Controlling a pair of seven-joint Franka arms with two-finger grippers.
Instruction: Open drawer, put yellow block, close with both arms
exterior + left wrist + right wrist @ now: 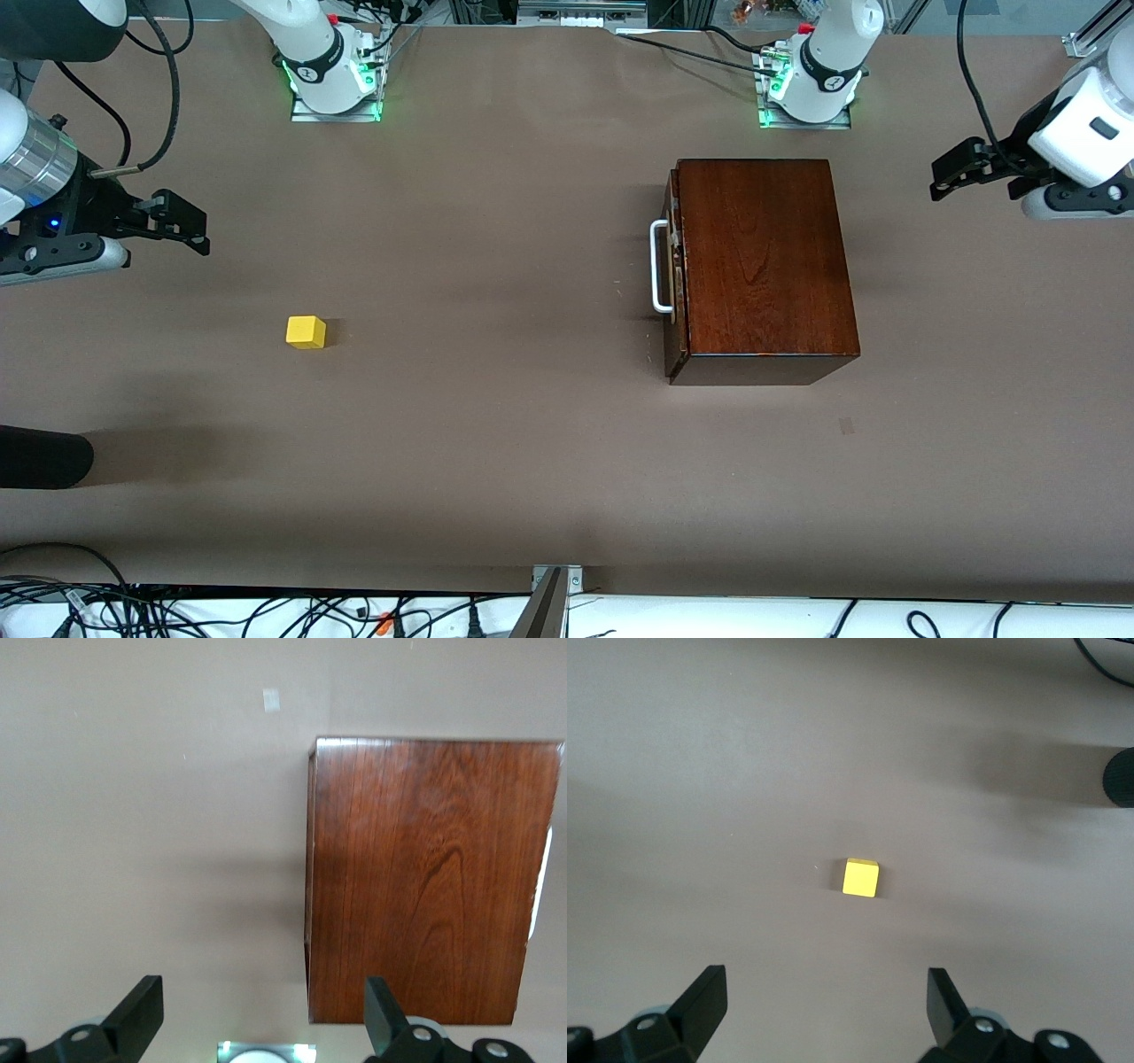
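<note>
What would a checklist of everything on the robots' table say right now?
Surface: brown table, flat, mostly bare.
Job's things: wooden box toward the left arm's end; its drawer looks shut, white handle facing the yellow block, which sits alone toward the right arm's end.
Clutter: small pale mark on the table, nearer the front camera than the box; a dark rounded thing at the table's edge.
Grippers: left gripper over bare table beside the box, fingers open, empty. Right gripper up above the block, fingers open, empty.
Cables: black cables along the arms, more below the table edge.
Surroundings: green-lit arm bases.
</note>
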